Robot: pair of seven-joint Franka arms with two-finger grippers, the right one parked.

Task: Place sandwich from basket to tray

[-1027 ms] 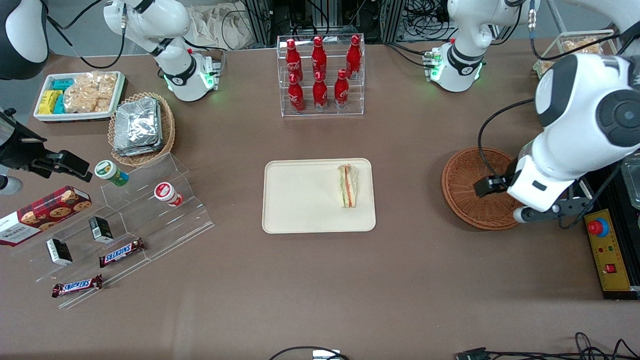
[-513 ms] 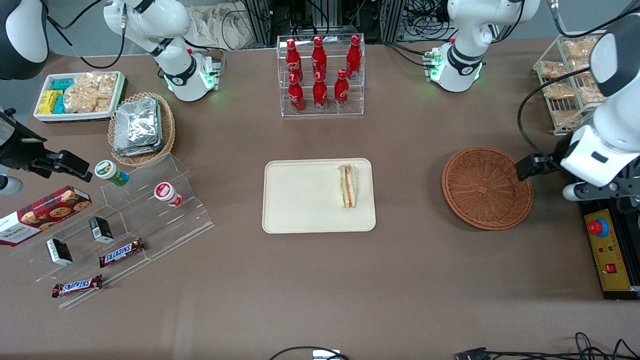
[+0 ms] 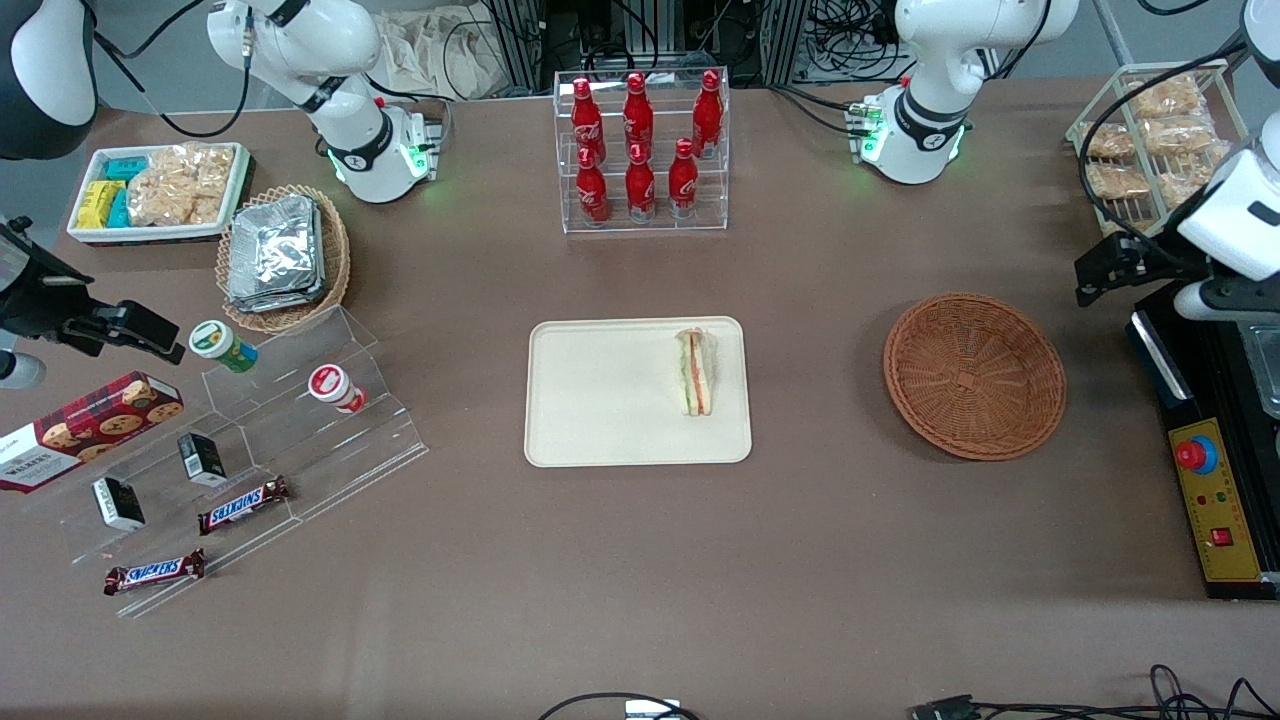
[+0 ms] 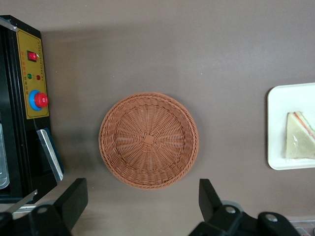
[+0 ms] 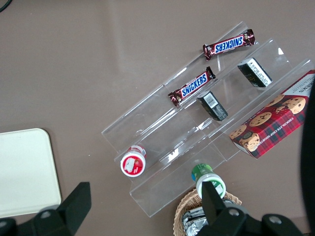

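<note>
On the tray (image 3: 600, 400), at its 3 o'clock edge on the front view's clock, you have the sandwich (image 3: 698, 373) lying flat, just where it lay a second ago. What has changed is the arm. A second ago it hung over the basket (image 3: 975, 375), covering the rim at 3 o'clock. Now it has pulled away toward the working arm's end of the table. The gripper (image 3: 1095, 272) sits high at about 2 o'clock from the basket, well apart from it, near the black control box (image 3: 1215, 500).

The basket now shows whole and bare inside. Judge the placing as done and this as the retreat.

From the wrist view your gripper's fingers (image 4: 74, 199) stand wide apart, the basket framed between them far below. They hold nothing and touch nothing.
</note>
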